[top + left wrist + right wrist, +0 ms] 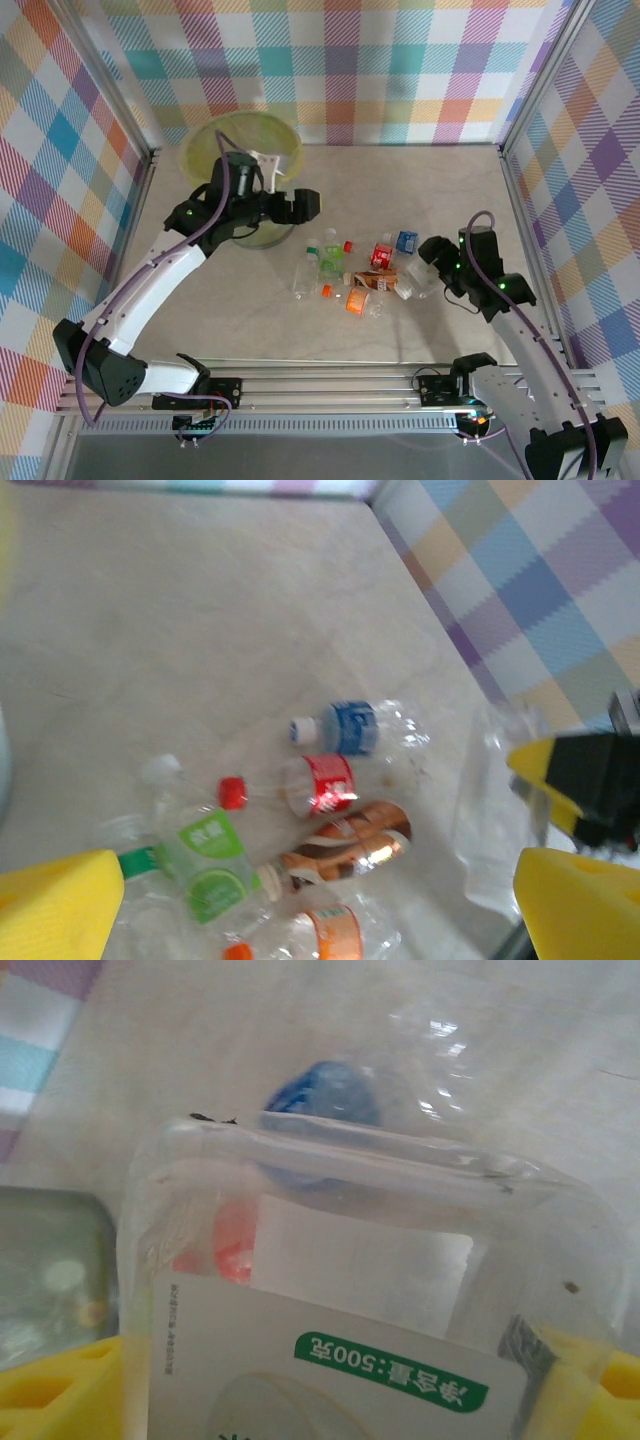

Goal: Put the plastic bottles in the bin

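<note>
A litter of crushed plastic bottles lies at the centre of the pale surface, all of them outside the bin, the round bucket with a yellow-green liner that stands at the upper left of the overhead frame against the checked wall. The left arm bends across the bin's near side. The left claw hangs just past the bin's right rim, its yellow fingers spread wide with nothing between them. Seen from that wrist, the pile sits below: a blue-labelled bottle uppermost in the frame, a red-labelled bottle with a red cap just beneath it, and a copper-coloured bottle lower. A green-labelled bottle lies at lower left and an orange-labelled bottle at the bottom edge. At the right end of the pile the right claw is at a clear plastic container, boxy and bearing a white label with green print. In the right wrist view the container stands between the yellow pads, which are apart; whether they press on its sides or merely flank it cannot be told. Behind the container, the blue-labelled bottle shows through the plastic.
</note>
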Tool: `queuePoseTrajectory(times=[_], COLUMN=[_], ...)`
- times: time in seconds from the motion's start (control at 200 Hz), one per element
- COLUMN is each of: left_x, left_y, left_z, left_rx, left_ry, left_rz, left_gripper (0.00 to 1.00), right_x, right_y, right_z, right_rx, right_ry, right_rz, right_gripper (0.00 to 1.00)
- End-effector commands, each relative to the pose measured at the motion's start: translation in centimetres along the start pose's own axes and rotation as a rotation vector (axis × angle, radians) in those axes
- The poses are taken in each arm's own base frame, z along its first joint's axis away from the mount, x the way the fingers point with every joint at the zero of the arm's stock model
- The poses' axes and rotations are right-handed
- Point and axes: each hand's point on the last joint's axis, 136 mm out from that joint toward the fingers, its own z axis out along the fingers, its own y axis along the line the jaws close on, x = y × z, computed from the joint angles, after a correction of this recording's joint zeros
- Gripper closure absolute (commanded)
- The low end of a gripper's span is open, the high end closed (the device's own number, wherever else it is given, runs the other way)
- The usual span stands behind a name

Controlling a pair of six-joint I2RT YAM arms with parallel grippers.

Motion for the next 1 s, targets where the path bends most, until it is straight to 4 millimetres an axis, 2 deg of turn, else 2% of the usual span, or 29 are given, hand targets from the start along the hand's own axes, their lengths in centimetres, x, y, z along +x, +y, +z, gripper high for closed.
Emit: queuePoseTrajectory(times=[0.0, 0.165, 0.34, 0.67, 0.995], left_x=[1.0, 2.5, 3.4, 3.5, 3.2], left_y=[-3.3, -5.9, -8.2, -10.6, -11.1], left_z=[0.6, 2.9, 4.9, 8.4, 10.3], left_rx=[0.094, 0.157, 0.204, 0.254, 0.243], left_ry=[0.043, 0.078, 0.076, 0.086, 0.087], left_rz=[0.022, 0.061, 0.098, 0.112, 0.106], left_gripper=[0.00, 0.00, 0.00, 0.00, 0.02], right_x=[-1.9, -2.9, -3.4, -3.3, -2.7], right_y=[5.2, 8.6, 10.8, 12.9, 14.1], right_z=[-1.0, -1.1, -1.2, -1.7, -2.3], right_rx=[-0.187, -0.293, -0.378, -0.461, -0.499], right_ry=[-0.031, -0.023, -0.011, 0.005, 0.005], right_rz=[-0.054, -0.068, -0.060, -0.047, -0.059], right_gripper=[0.28, 0.28, 0.27, 0.27, 0.27])
